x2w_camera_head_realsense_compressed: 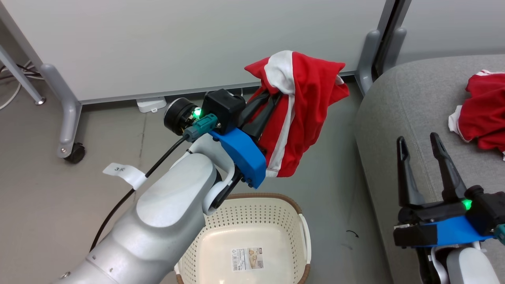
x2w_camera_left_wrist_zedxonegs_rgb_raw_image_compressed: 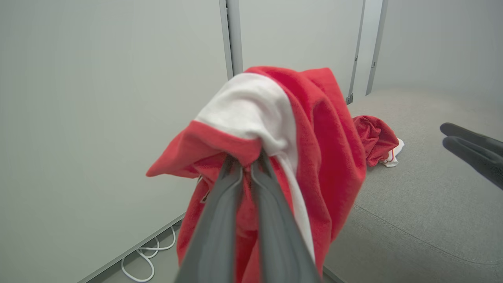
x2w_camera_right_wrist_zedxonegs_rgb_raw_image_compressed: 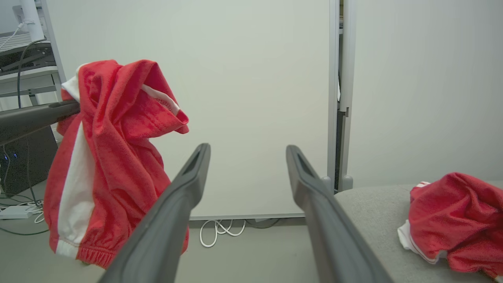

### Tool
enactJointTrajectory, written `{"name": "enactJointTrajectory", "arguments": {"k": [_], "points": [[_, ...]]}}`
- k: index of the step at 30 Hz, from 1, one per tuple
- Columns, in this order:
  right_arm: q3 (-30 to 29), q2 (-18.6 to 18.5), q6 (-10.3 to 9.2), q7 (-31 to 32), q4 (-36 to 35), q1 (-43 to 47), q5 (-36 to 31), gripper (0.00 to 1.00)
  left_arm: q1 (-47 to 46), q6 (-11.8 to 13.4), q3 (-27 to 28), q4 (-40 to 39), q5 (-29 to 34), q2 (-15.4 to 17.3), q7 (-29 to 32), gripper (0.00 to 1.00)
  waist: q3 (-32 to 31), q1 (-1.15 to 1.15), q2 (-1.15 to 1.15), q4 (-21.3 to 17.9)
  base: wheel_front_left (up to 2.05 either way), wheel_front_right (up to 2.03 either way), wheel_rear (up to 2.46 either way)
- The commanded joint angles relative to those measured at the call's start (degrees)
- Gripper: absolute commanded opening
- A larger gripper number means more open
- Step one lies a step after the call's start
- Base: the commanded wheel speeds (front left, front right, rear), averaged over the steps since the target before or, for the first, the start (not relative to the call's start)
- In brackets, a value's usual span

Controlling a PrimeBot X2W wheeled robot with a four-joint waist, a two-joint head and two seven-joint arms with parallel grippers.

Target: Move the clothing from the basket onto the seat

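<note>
My left pincer (x2w_camera_left_wrist_zedxonegs_rgb_raw_image_compressed: 246, 160) clenched a bunched red sportswear garment (x2w_camera_head_realsense_compressed: 307, 110) with white stripe, held aloft, clear of the cream perforated plastic basket (x2w_camera_head_realsense_compressed: 302, 232). Bare floor (x2w_camera_head_realsense_compressed: 343, 177) separated it from the rounded edge of the light grey fabric seat (x2w_camera_head_realsense_compressed: 394, 118), where a second crumpled red garment (x2w_camera_head_realsense_compressed: 483, 114) lay near my released right pincer (x2w_camera_head_realsense_compressed: 418, 138).

Left of light grey fabric seat (x2w_camera_head_realsense_compressed: 394, 118), on floor (x2w_camera_head_realsense_compressed: 39, 197): cream perforated plastic basket (x2w_camera_head_realsense_compressed: 244, 213); raised beyond it, red white-striped garment (x2w_camera_head_realsense_compressed: 303, 106); another garment (x2w_camera_head_realsense_compressed: 483, 114) on seat.

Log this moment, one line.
left gripper: shut on red white-striped garment; right gripper: open; cream perforated plastic basket: empty; second red garment: on grey fabric seat
</note>
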Motion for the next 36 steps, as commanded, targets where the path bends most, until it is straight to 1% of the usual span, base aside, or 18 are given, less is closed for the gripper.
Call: {"name": "enactJointTrajectory", "arguments": {"k": [1,4,9,14,19,25,28,31,36], "points": [[0.2,0.2,0.03,-0.2,0.1,0.7,0.1,1.00,0.6,0.2,0.0,-0.5,-0.2,0.4,0.2,0.00,-0.1,0.01,0.00,0.1,0.00,0.00,0.00],[1.4,0.2,0.03,-0.2,0.0,0.4,0.0,1.00,1.2,0.8,-0.1,-2.5,-0.3,1.0,0.7,0.00,-0.3,0.01,0.00,0.2,0.00,0.00,0.00],[4.2,-0.9,0.03,-0.2,-1.0,-1.1,0.3,1.00,2.1,1.7,-0.4,-4.5,-0.2,1.7,1.2,0.00,-0.4,0.01,0.00,0.5,0.00,0.00,0.00],[9.3,-2.5,0.03,-0.2,-1.2,-3.2,0.3,1.00,2.5,2.1,-0.7,-5.7,-0.3,2.1,1.7,0.00,-0.2,0.01,0.00,0.9,0.00,0.00,0.00],[14.8,-4.0,0.03,-0.2,0.3,-6.0,0.4,1.00,2.4,2.4,-1.0,-6.3,-0.4,2.1,1.8,0.00,-0.1,0.01,0.00,1.6,0.00,0.00,0.00],[19.5,-4.8,0.03,-0.2,5.7,-10.5,0.0,1.00,1.5,2.6,-1.5,-6.8,-0.1,1.6,1.9,0.00,0.3,0.01,0.00,2.4,0.00,0.00,0.00],[22.0,-4.8,0.03,-0.2,10.3,-14.1,-0.2,1.00,0.9,2.5,-1.9,-7.0,0.2,1.2,1.8,0.00,0.8,0.01,0.00,3.0,0.00,0.00,0.00],[23.3,-4.3,0.03,-0.2,14.4,-16.8,-1.0,1.00,0.4,2.4,-2.3,-7.0,0.4,0.6,1.7,0.00,1.2,0.01,0.00,3.5,0.00,0.00,0.00],[23.3,-2.7,0.03,-0.2,20.0,-20.6,-1.3,1.00,-0.3,2.0,-2.8,-6.6,0.5,-0.1,1.3,0.00,1.8,0.01,0.00,4.3,0.00,0.00,0.00]]}}
